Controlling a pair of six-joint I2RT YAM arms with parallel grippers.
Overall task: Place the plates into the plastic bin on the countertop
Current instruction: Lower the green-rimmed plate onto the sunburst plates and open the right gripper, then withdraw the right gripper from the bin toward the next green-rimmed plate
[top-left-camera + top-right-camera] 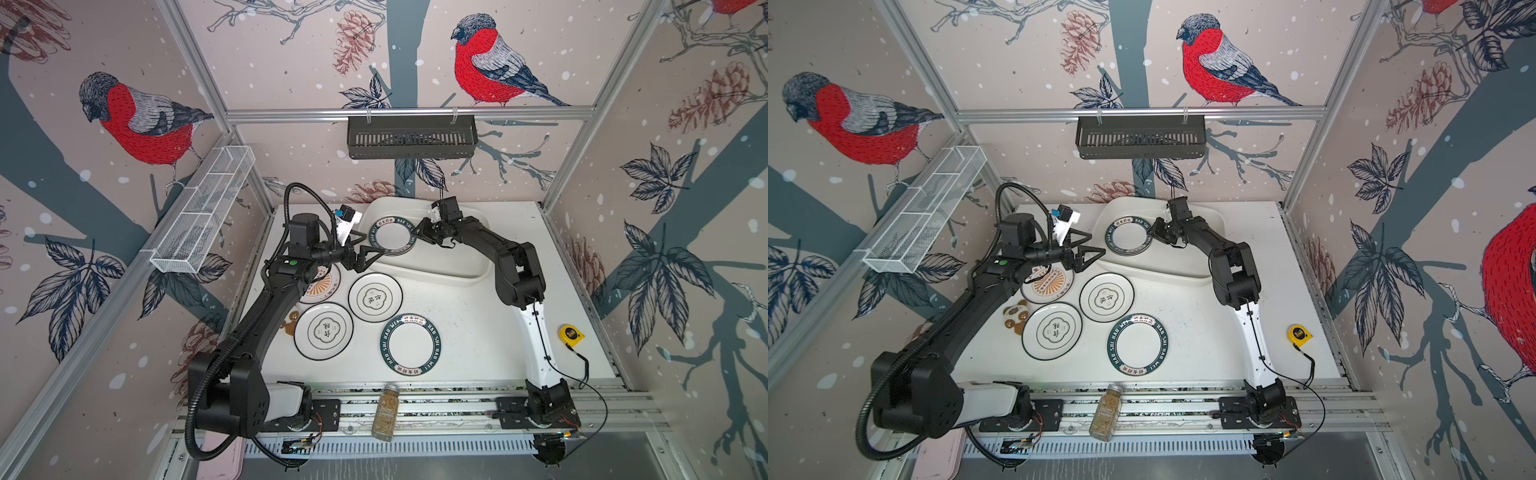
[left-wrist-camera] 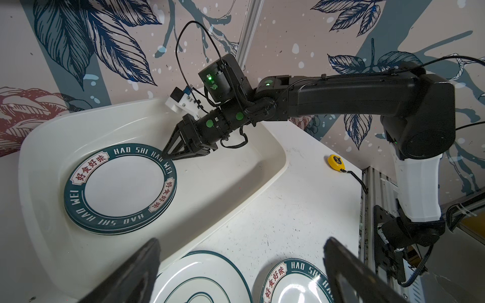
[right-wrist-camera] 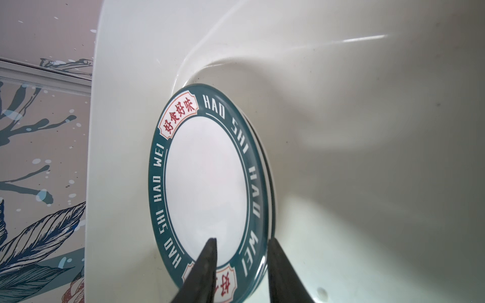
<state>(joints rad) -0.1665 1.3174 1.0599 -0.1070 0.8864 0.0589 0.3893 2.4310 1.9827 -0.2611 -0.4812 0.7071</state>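
Green-rim plate (image 1: 392,237): tops stack in plastic bin (image 1: 436,277), rim between R gripper (image 1: 417,237) jaws, slightly parted, not pinching. L gripper (image 2: 241,240): spread wide, empty, over bin's near edge. Countertop (image 1: 465,332): four plates (image 1: 375,297) nearby, one under L arm (image 1: 266,316).

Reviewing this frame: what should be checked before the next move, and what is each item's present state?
1. The green-rimmed lettered white plate lies flat on top of the stack in the large white plastic bin: ok.
2. The right gripper has its jaws parted astride that plate's rim: ok. Pads clear of it: cannot tell.
3. The left gripper is wide open and empty: ok.
4. All plates binned: not ok. The orange sunburst plate, two black-rimmed flower-emblem plates and a second green-rimmed plate lie on the white countertop.
5. Orange sunburst plate reachable: cannot tell, because the left arm overhangs it.
6. Free floor in the bin: ok.
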